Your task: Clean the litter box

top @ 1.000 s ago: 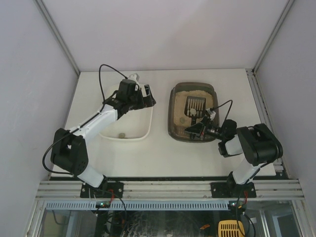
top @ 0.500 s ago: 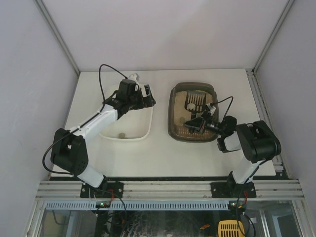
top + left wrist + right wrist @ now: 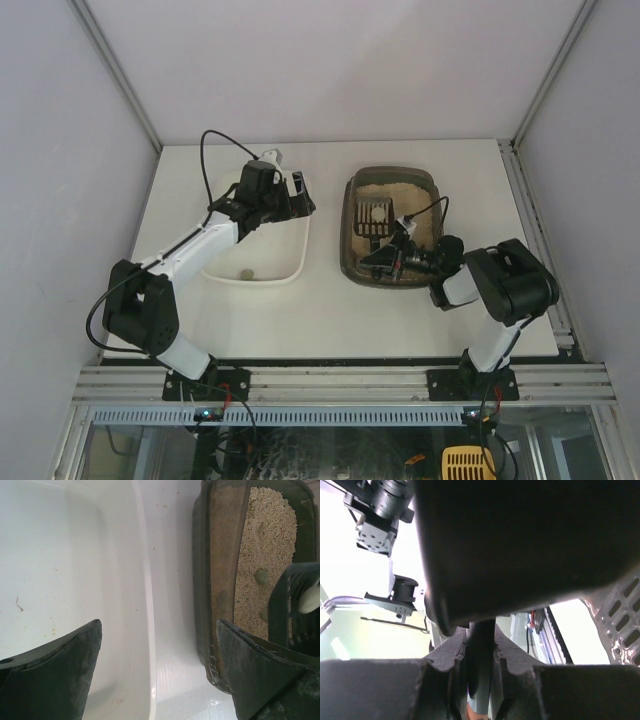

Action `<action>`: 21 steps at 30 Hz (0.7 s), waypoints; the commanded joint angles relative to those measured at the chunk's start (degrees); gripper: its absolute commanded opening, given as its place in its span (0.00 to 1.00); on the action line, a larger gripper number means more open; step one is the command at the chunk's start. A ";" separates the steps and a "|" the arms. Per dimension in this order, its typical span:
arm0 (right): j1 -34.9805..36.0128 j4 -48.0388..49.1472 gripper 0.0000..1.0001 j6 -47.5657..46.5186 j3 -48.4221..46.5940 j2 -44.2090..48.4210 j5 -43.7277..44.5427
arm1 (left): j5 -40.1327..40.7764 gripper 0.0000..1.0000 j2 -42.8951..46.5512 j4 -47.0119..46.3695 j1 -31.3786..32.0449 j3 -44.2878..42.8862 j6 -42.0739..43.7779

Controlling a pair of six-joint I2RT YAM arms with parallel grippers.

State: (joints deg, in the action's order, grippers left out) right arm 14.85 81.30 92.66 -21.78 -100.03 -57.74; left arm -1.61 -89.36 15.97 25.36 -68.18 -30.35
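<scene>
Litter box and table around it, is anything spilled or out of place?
Nothing stands out: the litter and a few grey clumps lie inside the litter box, and the white tray holds one small lump.

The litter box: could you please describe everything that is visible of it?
The litter box is a dark brown-grey, rounded-rectangular plastic tray with a raised rim, flat, right of the white tray. Beige granular litter with a few greyish clumps fills it. A dark slotted scoop in the right gripper is held up above it with a clump on it.
</scene>
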 commanded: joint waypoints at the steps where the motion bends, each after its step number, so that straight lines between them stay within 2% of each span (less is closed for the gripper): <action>1: -2.99 4.63 0.00 1.52 -0.34 -0.13 -1.57 | 0.50 1.00 1.20 -1.29 -0.27 1.20 1.42; 3: -5.34 4.51 0.00 1.66 -0.04 0.97 -1.34 | 0.55 1.00 1.63 -1.35 -0.24 1.41 1.59; 5: -3.50 2.56 0.00 0.32 -0.59 2.27 -1.70 | 0.94 1.00 2.14 -1.45 -0.23 1.47 2.13; 8: 0.49 -5.32 0.00 -5.40 -1.25 4.77 -1.62 | 1.14 1.00 3.21 -1.47 -0.95 0.62 3.82; 10: 1.99 -12.02 0.00 -9.31 -1.93 6.80 -1.13 | -1.64 1.00 4.04 -0.64 -2.64 -1.41 6.77; 14: 5.93 -25.53 0.00 -17.17 -4.48 10.18 0.83 | -6.10 1.00 4.41 7.12 -7.85 -9.76 12.10; 18: 11.47 -42.85 0.00 -26.96 -9.79 12.73 5.19 | -10.49 1.00 3.86 14.20 -15.33 -15.88 13.64; 21: 16.70 -59.93 0.00 -37.24 -16.72 14.05 10.86 | -14.45 1.00 4.07 15.59 -21.94 -16.05 12.25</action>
State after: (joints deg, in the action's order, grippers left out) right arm 26.09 43.57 71.50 -30.68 -89.23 -54.02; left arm -9.69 -88.03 26.81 10.02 -80.60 -19.77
